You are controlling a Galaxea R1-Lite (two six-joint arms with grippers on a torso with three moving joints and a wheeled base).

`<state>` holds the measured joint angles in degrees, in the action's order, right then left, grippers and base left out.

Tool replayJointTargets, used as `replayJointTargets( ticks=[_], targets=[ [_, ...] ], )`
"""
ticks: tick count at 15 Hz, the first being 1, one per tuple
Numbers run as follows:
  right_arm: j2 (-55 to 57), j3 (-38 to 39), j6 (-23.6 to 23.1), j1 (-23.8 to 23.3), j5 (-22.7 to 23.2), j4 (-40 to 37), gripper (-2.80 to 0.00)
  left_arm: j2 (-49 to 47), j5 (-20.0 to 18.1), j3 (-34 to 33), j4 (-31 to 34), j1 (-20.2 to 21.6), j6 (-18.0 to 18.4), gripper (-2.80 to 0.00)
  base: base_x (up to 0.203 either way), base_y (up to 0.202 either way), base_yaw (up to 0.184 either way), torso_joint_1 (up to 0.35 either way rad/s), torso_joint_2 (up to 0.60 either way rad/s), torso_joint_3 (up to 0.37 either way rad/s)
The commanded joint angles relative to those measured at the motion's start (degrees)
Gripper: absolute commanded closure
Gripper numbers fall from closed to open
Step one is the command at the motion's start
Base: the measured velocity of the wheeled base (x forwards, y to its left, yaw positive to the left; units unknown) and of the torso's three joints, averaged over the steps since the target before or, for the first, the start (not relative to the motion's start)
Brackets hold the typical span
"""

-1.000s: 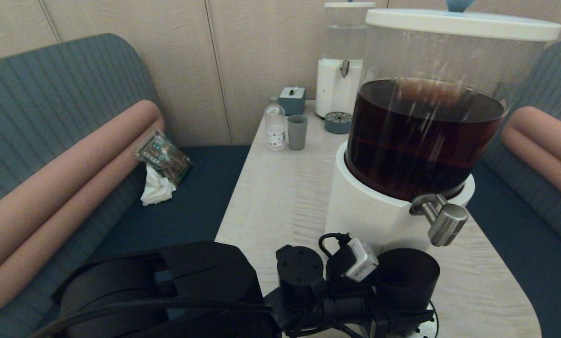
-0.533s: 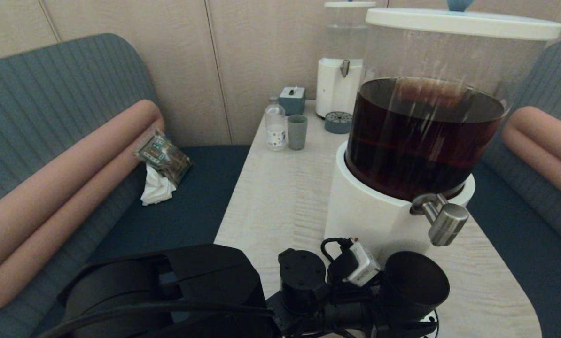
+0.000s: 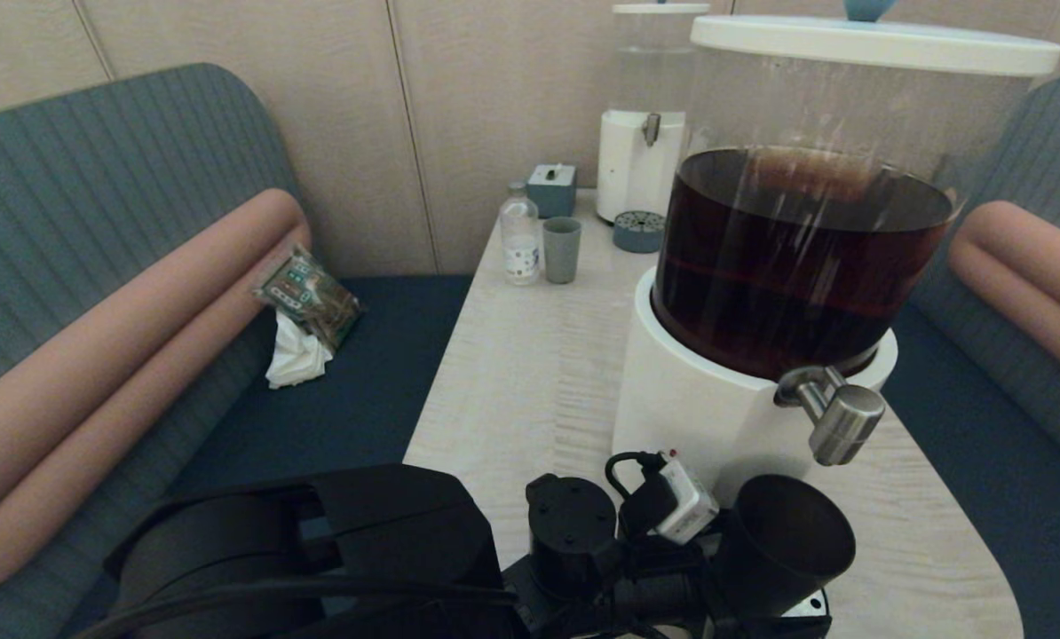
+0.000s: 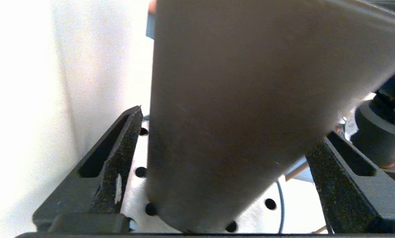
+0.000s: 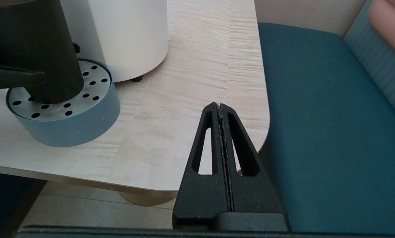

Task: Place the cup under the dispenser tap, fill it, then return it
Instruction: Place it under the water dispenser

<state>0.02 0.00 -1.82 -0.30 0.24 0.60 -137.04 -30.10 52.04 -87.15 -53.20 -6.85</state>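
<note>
Cup tilts between left gripper fingers, wrist-seen.

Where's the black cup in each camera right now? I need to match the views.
Head view: cup at the bottom edge, right of centre, below the tap.
Left wrist view: cup fills the centre, between the left gripper's fingers.
Right wrist view: cup in the upper left corner.
Shared landmark: the perforated drip tray under it.
</note>
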Motion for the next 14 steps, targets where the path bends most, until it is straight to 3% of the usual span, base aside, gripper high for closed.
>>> replayJointTargets(
  ticks=[1, 14],
  targets=[
    [-0.2, 0.35, -0.03, -0.05, 0.02, 0.02, 0.0, 0.9, -0.22, -0.77, -0.51, -0.14, -0.09, -2.8, 0.0, 0.0, 0.0, 0.0, 0.0, 0.0],
    [-0.2, 0.35, 0.05, 0.04, 0.02, 0.02, 0.0, 7.13, 1.65, -10.87, -0.51, -0.14, -0.18, -2.8, 0.0, 0.0, 0.0, 0.0, 0.0, 0.0]
  ],
)
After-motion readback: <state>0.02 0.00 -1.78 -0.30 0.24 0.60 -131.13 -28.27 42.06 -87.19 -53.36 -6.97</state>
